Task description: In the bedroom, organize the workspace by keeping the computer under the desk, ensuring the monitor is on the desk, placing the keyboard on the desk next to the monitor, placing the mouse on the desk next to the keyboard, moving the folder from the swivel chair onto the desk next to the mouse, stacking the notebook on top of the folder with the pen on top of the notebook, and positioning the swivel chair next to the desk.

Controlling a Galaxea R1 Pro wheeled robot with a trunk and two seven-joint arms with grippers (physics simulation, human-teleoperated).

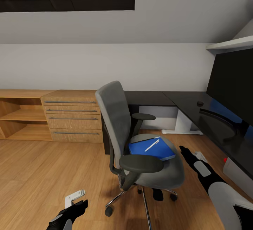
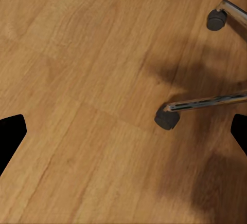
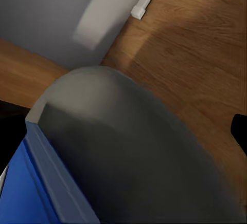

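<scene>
The swivel chair (image 1: 116,117) stands mid-room with its back to the low cabinet, its seat facing the desk (image 1: 182,100). On the seat lies the blue folder (image 1: 158,151), with the white pen (image 1: 151,145) across it. The notebook and keyboard are out of view. The monitor (image 1: 232,85) stands on the desk at right, and the small dark mouse (image 1: 200,103) sits further back. My right gripper (image 1: 186,154) hovers open just right of the seat; its wrist view shows the seat edge (image 3: 139,152) and folder corner (image 3: 25,193). My left gripper (image 1: 79,207) hangs open above the floor near a chair castor (image 2: 167,118).
A light-wood drawer cabinet (image 1: 72,117) with open shelves lines the wall at left. A pale box (image 1: 237,172) with a red spot sits under the desk; I cannot tell whether it is the computer. The desk's white leg (image 1: 182,122) stands behind the chair.
</scene>
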